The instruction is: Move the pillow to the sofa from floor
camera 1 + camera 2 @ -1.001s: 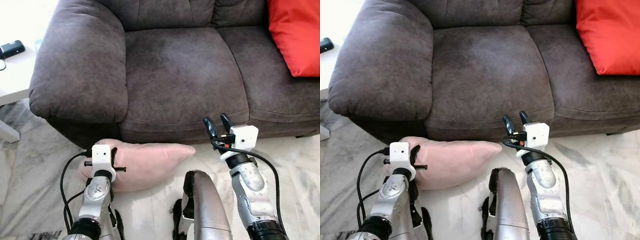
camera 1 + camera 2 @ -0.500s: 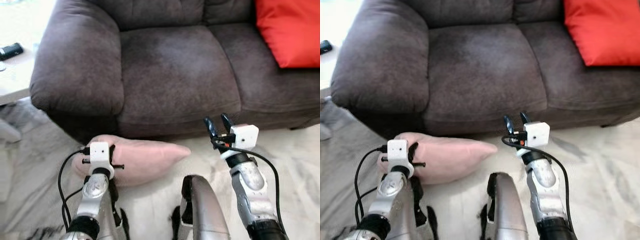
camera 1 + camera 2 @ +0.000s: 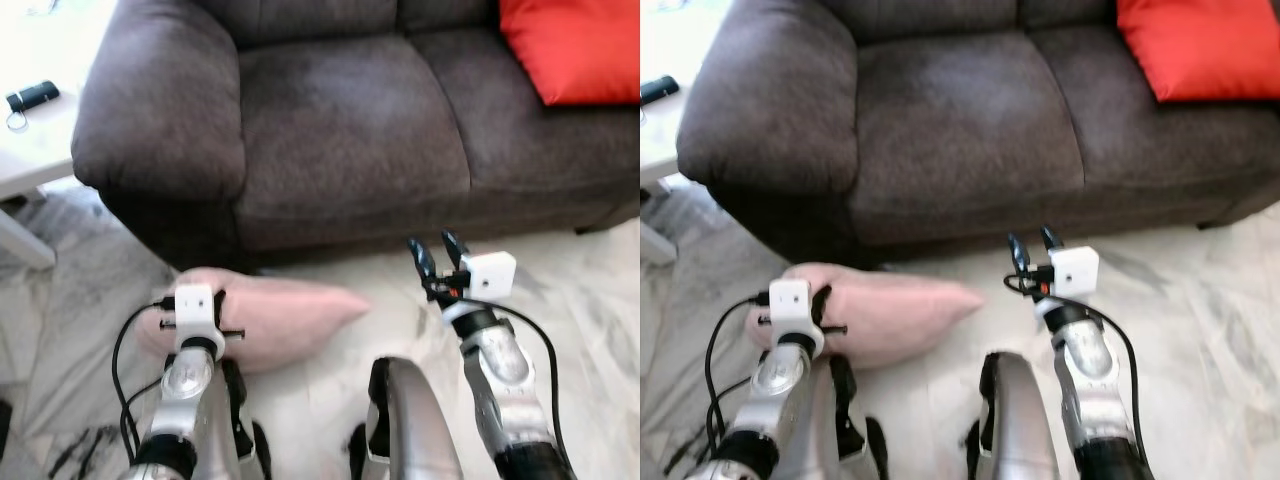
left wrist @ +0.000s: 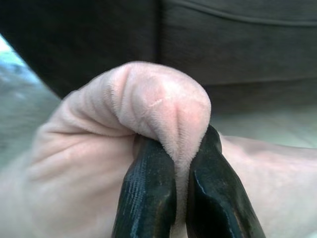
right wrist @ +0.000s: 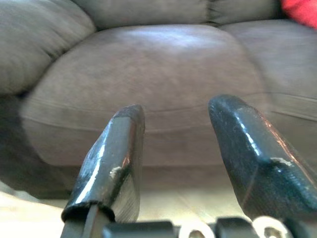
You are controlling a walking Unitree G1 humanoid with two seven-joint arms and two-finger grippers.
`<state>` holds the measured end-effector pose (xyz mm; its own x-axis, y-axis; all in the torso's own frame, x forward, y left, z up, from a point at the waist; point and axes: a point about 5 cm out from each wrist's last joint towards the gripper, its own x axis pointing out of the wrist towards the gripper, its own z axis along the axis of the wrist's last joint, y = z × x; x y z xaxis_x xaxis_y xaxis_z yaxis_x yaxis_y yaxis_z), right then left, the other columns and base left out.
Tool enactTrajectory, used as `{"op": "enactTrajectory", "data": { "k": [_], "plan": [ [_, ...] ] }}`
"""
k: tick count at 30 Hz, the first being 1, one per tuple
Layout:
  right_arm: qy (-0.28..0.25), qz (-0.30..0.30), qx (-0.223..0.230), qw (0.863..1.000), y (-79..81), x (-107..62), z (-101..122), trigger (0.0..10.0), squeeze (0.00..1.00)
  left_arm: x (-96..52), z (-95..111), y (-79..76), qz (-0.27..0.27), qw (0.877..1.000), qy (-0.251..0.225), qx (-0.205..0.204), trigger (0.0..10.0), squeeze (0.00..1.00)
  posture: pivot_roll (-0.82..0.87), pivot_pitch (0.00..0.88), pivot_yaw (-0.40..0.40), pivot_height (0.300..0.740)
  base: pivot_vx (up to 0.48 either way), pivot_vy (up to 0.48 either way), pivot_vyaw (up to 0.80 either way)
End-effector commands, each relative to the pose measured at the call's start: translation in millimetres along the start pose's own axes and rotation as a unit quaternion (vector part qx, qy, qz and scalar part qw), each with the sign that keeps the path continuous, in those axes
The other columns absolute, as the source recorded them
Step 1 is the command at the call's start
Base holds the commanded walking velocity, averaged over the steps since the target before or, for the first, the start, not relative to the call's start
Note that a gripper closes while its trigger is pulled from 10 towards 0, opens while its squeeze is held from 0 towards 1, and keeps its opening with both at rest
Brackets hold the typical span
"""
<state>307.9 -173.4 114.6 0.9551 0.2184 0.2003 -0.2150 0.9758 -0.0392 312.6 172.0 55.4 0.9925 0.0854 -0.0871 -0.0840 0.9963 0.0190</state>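
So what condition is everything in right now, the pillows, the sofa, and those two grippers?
Pink pillow: held up off the floor in front of the sofa, one edge pinched.
Left gripper: shut on the pink pillow.
Right gripper: open, empty, raised before the sofa.
Sofa: seat bare on the left side.
Red pillow: lying on the sofa's right side.

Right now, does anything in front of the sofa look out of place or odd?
Yes. A pink pillow hangs above the floor in front of the dark sofa, not on a seat like the red cushion. The left gripper pinches a bunched fold of it; the right gripper hovers open.
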Motion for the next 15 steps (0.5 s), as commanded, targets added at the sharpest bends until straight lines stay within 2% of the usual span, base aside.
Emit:
{"op": "enactTrajectory", "data": {
  "k": [1, 10, 15],
  "plan": [
    [0.002, 0.0, 0.003, 1.0, 0.5, -2.6, -2, 10.0, 0.0, 3.1, 14, 1.3, 0.0, 0.999, -0.038, 0.002, 10.0, 0.0, -0.09, 0.211, -0.034, 0.532, 0.0, 0.0, 0.0],
    [0.004, 0.001, 0.004, 1.0, 0.9, -3.0, -4, 10.0, 0.0, 3.7, 21, 1.2, -0.007, 0.998, -0.056, 0.011, 10.0, 0.0, -0.09, 0.202, -0.034, 0.532, 0.0, 0.0, 0.0],
    [0.002, 0.0, 0.003, 1.0, 1.4, -1.4, -3, 10.0, 0.0, 4.1, 25, -3.7, -0.02, 0.997, -0.068, 0.005, 10.0, 0.0, -0.09, 0.192, -0.031, 0.532, 0.0, 0.0, 0.0]
  ]
}}
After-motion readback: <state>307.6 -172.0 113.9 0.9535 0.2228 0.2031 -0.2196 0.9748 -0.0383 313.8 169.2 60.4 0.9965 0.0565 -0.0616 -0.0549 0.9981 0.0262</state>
